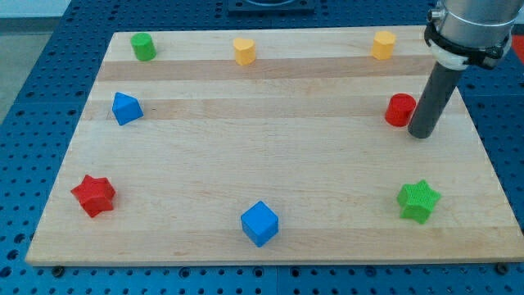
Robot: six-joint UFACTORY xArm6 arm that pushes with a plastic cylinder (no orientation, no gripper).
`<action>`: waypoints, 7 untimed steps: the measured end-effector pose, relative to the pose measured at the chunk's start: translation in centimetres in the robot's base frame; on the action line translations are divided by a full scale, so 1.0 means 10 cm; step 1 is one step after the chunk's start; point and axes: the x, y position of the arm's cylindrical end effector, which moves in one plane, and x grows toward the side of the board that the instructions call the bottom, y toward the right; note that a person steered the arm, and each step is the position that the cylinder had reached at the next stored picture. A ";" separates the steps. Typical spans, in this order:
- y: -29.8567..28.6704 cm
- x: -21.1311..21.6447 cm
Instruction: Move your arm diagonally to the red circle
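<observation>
My tip (420,134): lower end of a plain dark rod with no jaws, holding nothing, resting on the board just beside the red circle, at its 4 to 5 o'clock.
Red circle (400,109): near the board's right edge, upper half; whether my rod touches it I cannot tell.
Board (262,156): pale wooden top on a blue perforated table (49,74).
Top row: green cylinder (143,47), yellow heart-like block (244,51), yellow cylinder (383,44) at the red circle's 12 o'clock.
Left side: blue block (126,108), red star (93,194).
Bottom: blue cube (259,223); green star (418,200) at the red circle's 6 o'clock.
</observation>
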 end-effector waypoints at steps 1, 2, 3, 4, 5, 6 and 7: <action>0.00 -0.05; 0.09 -0.30; 0.35 -0.40; 0.35 -0.65; 0.47 -0.98; 1.01 -1.27; 1.04 -1.33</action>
